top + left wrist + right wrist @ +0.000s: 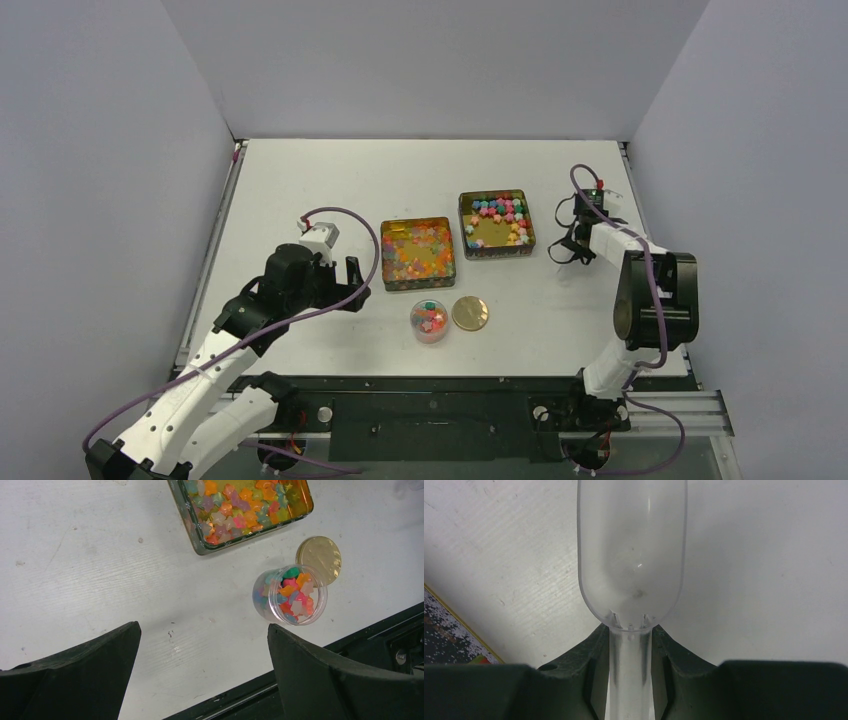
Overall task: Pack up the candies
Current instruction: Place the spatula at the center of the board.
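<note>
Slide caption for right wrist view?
Right jaws grip an empty clear scoop by its handle, white table beneath.

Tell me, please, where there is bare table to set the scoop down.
Bare: the far strip behind the orange tray and the pastel tray; the far-left corner; the near right, between gold lid and right tool. Crowded: the middle, where jar and lid sit beside the trays.
</note>
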`<control>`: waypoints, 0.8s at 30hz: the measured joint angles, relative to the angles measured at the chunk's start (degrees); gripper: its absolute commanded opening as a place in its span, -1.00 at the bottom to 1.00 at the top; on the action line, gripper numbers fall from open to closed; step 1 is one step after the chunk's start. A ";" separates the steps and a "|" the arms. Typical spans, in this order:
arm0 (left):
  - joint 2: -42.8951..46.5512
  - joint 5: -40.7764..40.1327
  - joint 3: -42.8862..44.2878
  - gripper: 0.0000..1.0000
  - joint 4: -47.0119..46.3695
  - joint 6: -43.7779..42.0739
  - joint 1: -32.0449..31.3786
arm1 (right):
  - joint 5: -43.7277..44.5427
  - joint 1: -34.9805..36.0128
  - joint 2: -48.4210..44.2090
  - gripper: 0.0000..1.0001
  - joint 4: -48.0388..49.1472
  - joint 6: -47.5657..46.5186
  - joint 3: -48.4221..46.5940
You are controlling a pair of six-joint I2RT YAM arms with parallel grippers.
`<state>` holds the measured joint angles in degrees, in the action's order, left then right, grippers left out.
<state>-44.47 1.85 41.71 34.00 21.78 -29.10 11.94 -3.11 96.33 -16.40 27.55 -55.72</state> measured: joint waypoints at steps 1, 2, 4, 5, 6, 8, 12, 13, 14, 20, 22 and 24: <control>0.00 -0.02 0.00 0.93 0.02 0.00 0.00 | -0.02 -0.02 0.72 -0.97 0.02 0.00 -0.72; 0.00 -0.04 0.00 0.93 0.02 0.00 0.00 | -0.07 -0.11 1.29 -0.96 0.07 0.00 -1.40; -0.02 -0.07 0.00 0.93 0.02 0.00 0.00 | -0.24 -0.24 2.12 -0.95 -0.02 0.00 -2.32; -0.02 -0.07 0.00 0.93 0.02 0.00 0.00 | -0.31 -0.28 2.47 -0.94 -0.22 0.00 -2.73; -0.02 -0.07 0.00 0.93 0.02 0.00 0.00 | -0.33 -0.28 2.82 -0.93 -0.59 0.00 -3.26; -0.02 -0.07 0.00 0.93 0.02 0.00 0.00 | -0.46 -0.28 3.96 -0.88 -1.05 -0.04 -4.55; -0.02 -0.07 0.00 0.93 0.02 0.00 0.00 | -0.72 -0.28 5.84 -0.81 -1.79 -0.24 -6.14; -0.02 -0.07 0.00 0.93 0.02 0.00 0.00 | -0.85 -0.28 6.03 -0.81 -2.19 -0.28 -6.36; -0.02 -0.07 0.00 0.93 0.02 0.00 0.00 | -0.90 -0.28 6.34 -0.79 -2.62 -0.33 -6.69; -0.02 -0.07 0.00 0.93 0.02 0.00 0.00 | -1.14 -0.31 7.34 -0.34 -3.85 -0.90 -8.28; -0.02 -0.07 0.00 0.93 0.02 0.00 0.00 | -1.31 -0.31 7.34 -0.18 -3.98 -0.96 -8.31; -0.02 -0.07 0.00 0.93 0.02 0.00 0.00 | -1.75 -0.31 7.34 -0.11 -4.57 -1.11 -8.31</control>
<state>-44.49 1.78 41.71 34.02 21.78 -29.10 10.20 -3.42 103.68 -20.97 26.44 -64.03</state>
